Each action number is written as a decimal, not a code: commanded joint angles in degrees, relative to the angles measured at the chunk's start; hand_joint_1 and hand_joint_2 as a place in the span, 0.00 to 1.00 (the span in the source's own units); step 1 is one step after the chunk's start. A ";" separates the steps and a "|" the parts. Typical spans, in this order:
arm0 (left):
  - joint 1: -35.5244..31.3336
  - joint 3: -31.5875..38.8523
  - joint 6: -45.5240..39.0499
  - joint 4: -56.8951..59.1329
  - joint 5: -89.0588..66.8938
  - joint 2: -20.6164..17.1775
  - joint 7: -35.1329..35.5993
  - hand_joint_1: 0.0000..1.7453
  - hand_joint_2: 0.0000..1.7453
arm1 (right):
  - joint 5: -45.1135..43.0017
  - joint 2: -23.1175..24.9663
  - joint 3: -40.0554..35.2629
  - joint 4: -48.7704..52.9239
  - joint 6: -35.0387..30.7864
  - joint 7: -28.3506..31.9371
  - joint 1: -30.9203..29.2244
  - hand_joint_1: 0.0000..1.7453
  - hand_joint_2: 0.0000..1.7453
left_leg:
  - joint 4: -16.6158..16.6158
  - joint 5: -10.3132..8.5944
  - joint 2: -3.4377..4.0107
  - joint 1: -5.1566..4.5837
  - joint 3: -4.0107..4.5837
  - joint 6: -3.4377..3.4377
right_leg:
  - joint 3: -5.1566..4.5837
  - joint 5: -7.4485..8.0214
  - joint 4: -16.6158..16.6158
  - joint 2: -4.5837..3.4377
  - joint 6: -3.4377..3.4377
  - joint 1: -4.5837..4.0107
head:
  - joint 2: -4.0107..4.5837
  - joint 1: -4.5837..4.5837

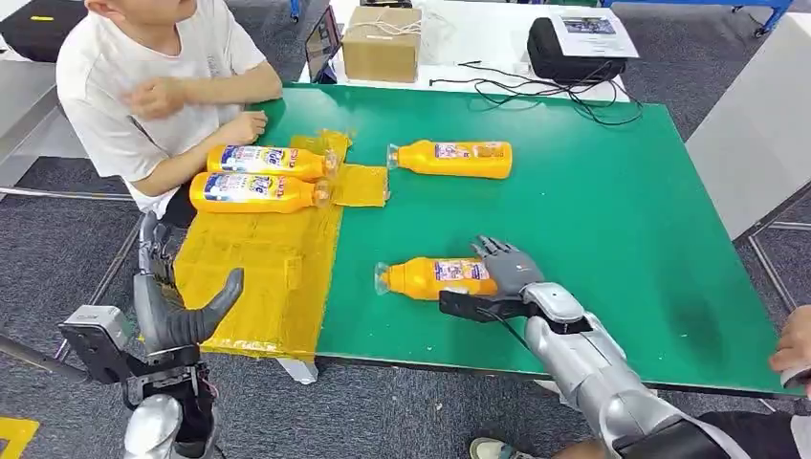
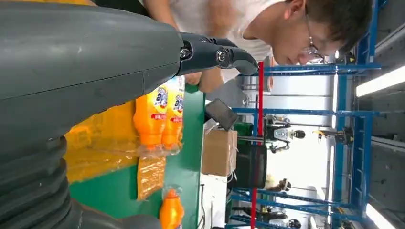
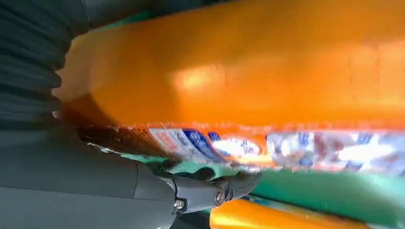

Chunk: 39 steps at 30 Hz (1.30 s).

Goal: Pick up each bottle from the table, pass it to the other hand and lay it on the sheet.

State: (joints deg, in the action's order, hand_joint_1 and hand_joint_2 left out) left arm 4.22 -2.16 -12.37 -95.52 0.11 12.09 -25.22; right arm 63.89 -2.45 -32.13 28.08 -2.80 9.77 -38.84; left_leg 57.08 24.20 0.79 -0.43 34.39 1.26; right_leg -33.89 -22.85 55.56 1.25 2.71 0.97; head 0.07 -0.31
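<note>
Nearest to the robot, the near bottle [image 1: 435, 277] lies on its side on the green surface [image 1: 612, 220], its long axis running across the robot's front, cap end toward the yellow sheet [image 1: 258, 268] and base end under the right hand [image 1: 507, 266]. That hand sits at the bottle's base end, fingers reaching over the top of the body; in the right wrist view the orange body [image 3: 248, 71] presses close against the palm, with a finger [image 3: 210, 188] lying beside the labelled side. Whether the fingers have clamped fully is not something I can tell; they look draped over it rather than wrapped tight. The bottle appears to rest on the surface, not lifted.

Farther out, a second bottle [image 1: 454, 158] lies alone on the green, well apart, cap also pointing toward the sheet. Two bottles [image 1: 258, 177] already lie side by side on the sheet's far end, just in front of a seated person [image 1: 143, 86].

The left hand [image 1: 182, 320] is held up off the near corner of the surface, beside the sheet, fingers apart and holding nothing. By my reckoning the right hand is plainly the nearer one, and the pass will carry the bottle across toward the waiting left hand, along the bottle's own long axis.
</note>
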 commanded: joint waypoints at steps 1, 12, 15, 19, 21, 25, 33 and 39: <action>0.94 1.77 0.09 0.88 -0.43 0.05 0.02 0.00 1.00 | 0.35 0.03 -6.24 -9.76 10.29 -3.88 -4.48 1.00 1.00 | 0.08 0.17 -0.04 0.17 -0.24 -0.20 | 0.24 -0.12 0.03 -0.22 -0.22 -0.14 | 0.00 0.02; -0.50 0.46 1.13 3.05 1.15 -1.03 -0.83 0.00 1.00 | -16.11 -1.11 3.40 -4.32 8.62 9.48 0.75 1.00 1.00 | -0.11 0.02 -0.32 0.13 -0.46 -0.11 | 0.49 -0.06 -0.21 0.17 -0.12 -0.11 | 0.00 0.02; 0.00 -0.01 2.37 3.12 3.04 -1.06 1.18 0.00 1.00 | -23.72 1.22 6.38 2.05 5.36 14.28 4.89 1.00 1.00 | -0.11 0.03 -0.22 0.12 -0.46 -0.11 | 0.47 -0.04 -0.18 0.10 -0.12 -0.11 | 0.00 -0.02; 0.15 -0.68 2.50 4.13 3.37 -0.64 1.95 0.00 1.00 | -25.78 2.50 6.45 6.63 4.98 14.00 7.52 1.00 1.00 | -0.12 0.13 0.05 0.16 -0.53 -0.17 | 0.46 -0.02 -0.17 -0.17 -0.17 -0.15 | 0.00 -0.02; 0.05 -0.86 2.44 4.26 3.35 -0.83 1.93 0.00 1.00 | -26.30 1.70 5.91 8.14 5.51 13.28 7.93 1.00 1.00 | -0.07 0.12 0.08 0.10 -0.42 -0.16 | 0.30 -0.03 -0.06 -0.12 -0.13 -0.09 | 0.00 0.00; 0.02 -0.82 2.37 4.11 3.32 -0.94 1.93 0.00 1.00 | -26.61 1.36 5.65 7.98 5.69 13.19 7.73 1.00 1.00 | -0.06 0.09 0.09 0.16 -0.36 -0.12 | 0.24 -0.03 -0.08 -0.08 -0.09 -0.18 | 0.00 0.00; 7.43 -6.93 7.99 11.81 10.28 3.14 5.40 0.00 1.00 | -38.26 12.75 10.48 43.49 -4.07 17.75 26.08 1.00 1.00 | -0.12 0.24 0.40 0.16 -0.42 -0.17 | 0.28 -0.10 -0.10 -0.43 -0.14 -0.15 | 0.00 -0.02; 10.59 -16.72 13.59 16.61 12.01 0.17 0.55 0.00 1.00 | -38.36 13.18 3.74 45.97 -10.18 19.48 27.95 1.00 1.00 | -0.02 0.37 0.13 0.16 -0.25 -0.24 | 0.14 -0.30 0.02 -0.20 -0.17 -0.16 | 0.00 0.00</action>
State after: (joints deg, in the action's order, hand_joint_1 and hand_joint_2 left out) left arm 10.55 -7.06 -3.65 -89.54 10.84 14.58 -20.39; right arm 25.44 7.36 -23.98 59.12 -8.49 28.56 -17.45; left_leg 57.07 24.40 0.97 -0.31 34.48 1.07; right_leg -34.09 -22.98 55.56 1.15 2.62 0.83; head 0.07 -0.31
